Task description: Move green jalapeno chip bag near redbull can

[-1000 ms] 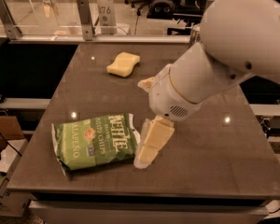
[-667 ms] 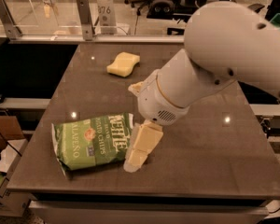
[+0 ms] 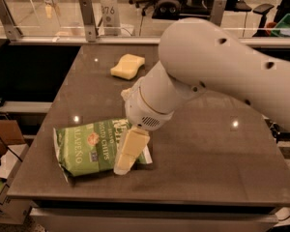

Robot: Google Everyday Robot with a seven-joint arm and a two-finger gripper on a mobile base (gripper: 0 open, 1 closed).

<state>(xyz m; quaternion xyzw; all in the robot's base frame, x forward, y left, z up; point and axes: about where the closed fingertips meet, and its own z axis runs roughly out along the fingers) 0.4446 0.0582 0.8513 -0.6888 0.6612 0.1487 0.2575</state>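
My gripper is down low over the right end of the green jalapeno chip bag. Its pale cream tip points down and a little to the left. It lies across the bag's right edge, right by the white letters. It looks like it touches the bag, but I am not sure. My gripper is wide apart, not clamped on the bag, though my own wrist hides most of it.

The bag lies flat on the dark table, near the front left corner. Its long side runs from left to right, and it is a bit crinkly. The green side with the white words faces up.

My big white arm comes in from the right and covers much of the middle of the table. The round wrist sits just above the bag's right end.

A pale yellow sponge lies near the back of the table, well apart from the bag. Behind the table there is a glass wall with metal posts
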